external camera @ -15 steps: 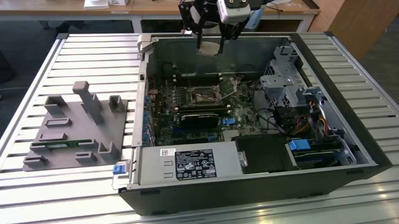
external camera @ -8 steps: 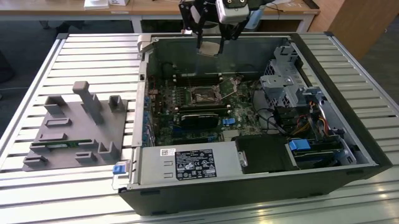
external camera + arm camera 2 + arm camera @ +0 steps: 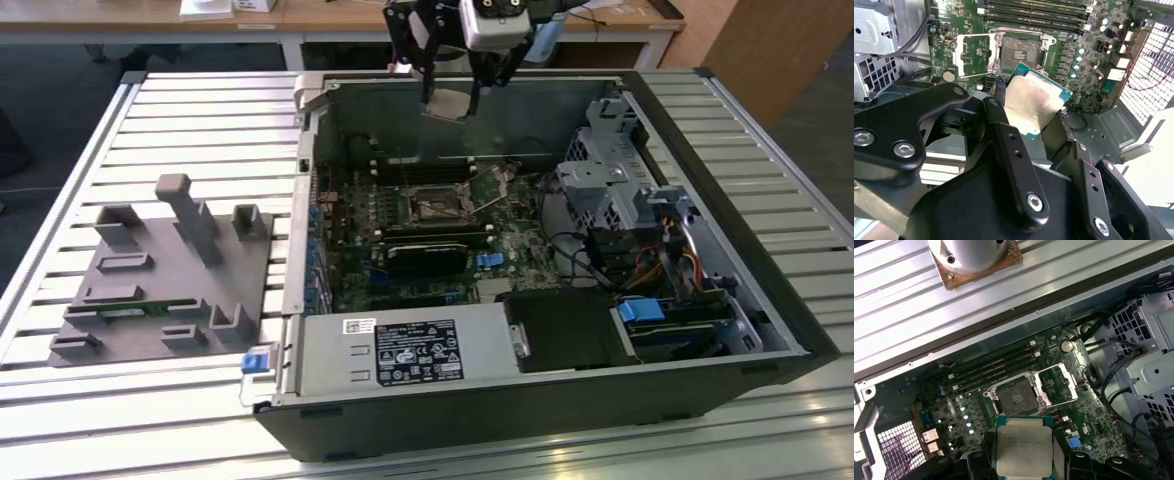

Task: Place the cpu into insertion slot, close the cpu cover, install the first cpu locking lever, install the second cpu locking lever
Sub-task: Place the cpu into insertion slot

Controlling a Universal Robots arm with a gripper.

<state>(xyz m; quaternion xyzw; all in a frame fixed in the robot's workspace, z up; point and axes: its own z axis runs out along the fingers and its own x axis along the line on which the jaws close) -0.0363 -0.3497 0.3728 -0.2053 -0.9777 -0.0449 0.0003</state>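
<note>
One chip in play: cpu (image 3: 1035, 102) pinched by opposite edges in tool (image 3: 450, 98), likely to spare top and underside. Held high over open case (image 3: 747, 300), well apart from board. Below, insertion slot (image 3: 1014, 399) bare. Beside it, cpu cover (image 3: 1058, 385) hinged open, leaving socket free to receive chip.

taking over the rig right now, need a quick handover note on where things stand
Gripper: shut on the cpu, held in the air over the open computer case.
Insertion slot: empty, on the board below the cpu.
Cpu cover: swung open beside the slot.
Done: cpu is picked up.
Left: cpu not yet in the slot, cover not closed, neither lever step done.
</note>
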